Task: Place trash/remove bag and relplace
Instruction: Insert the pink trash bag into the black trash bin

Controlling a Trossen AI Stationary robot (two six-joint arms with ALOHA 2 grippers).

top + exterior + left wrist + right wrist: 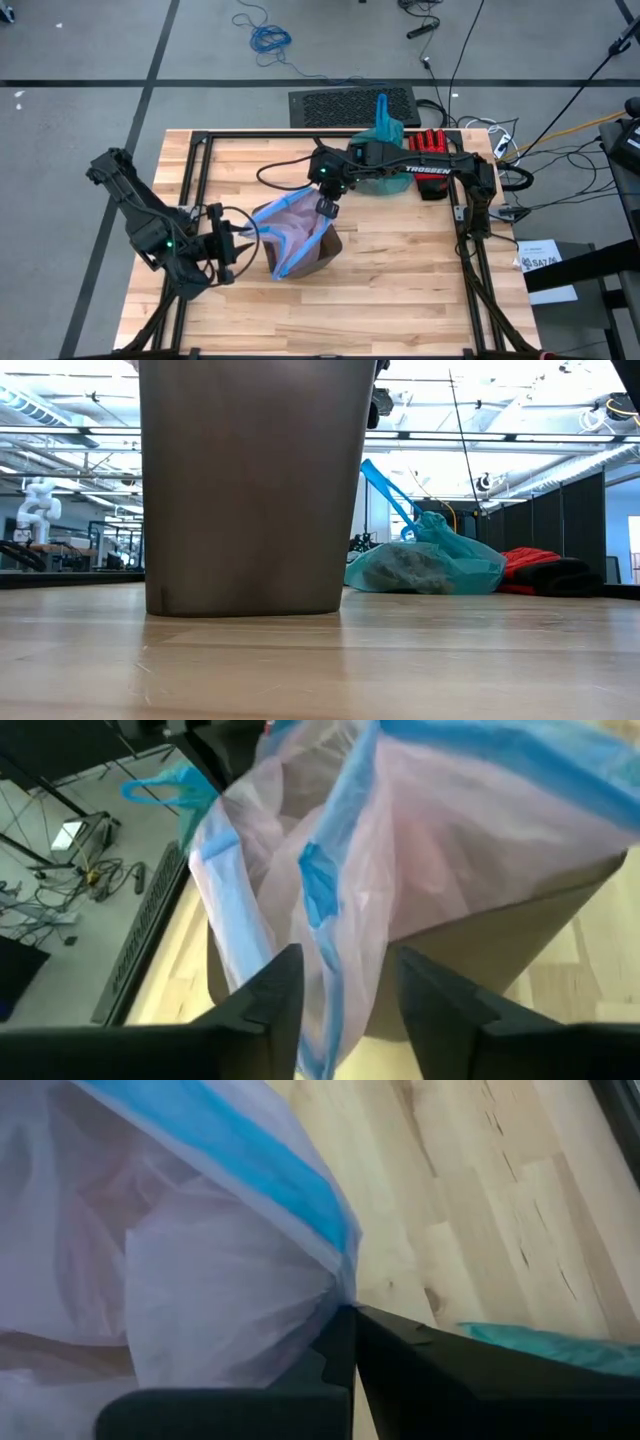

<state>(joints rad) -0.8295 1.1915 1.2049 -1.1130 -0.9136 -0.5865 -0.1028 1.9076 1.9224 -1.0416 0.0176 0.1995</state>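
Low view: bin [250, 485] top cut off

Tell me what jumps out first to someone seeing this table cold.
Mid-table, a brown bin is draped with a pale pink bag with a blue edge, worked from both sides: the right hand pinches its rim shut, the left hand gapes at it. Behind lies a filled teal-green bag beside a red glove.

Table [400, 300]: pale wood planks, black frame.
Bin [250, 490]: brown, upright, mid-table.
Bag [430, 565]: teal, filled, far edge.
Glove [430, 142]: red, beside bag.
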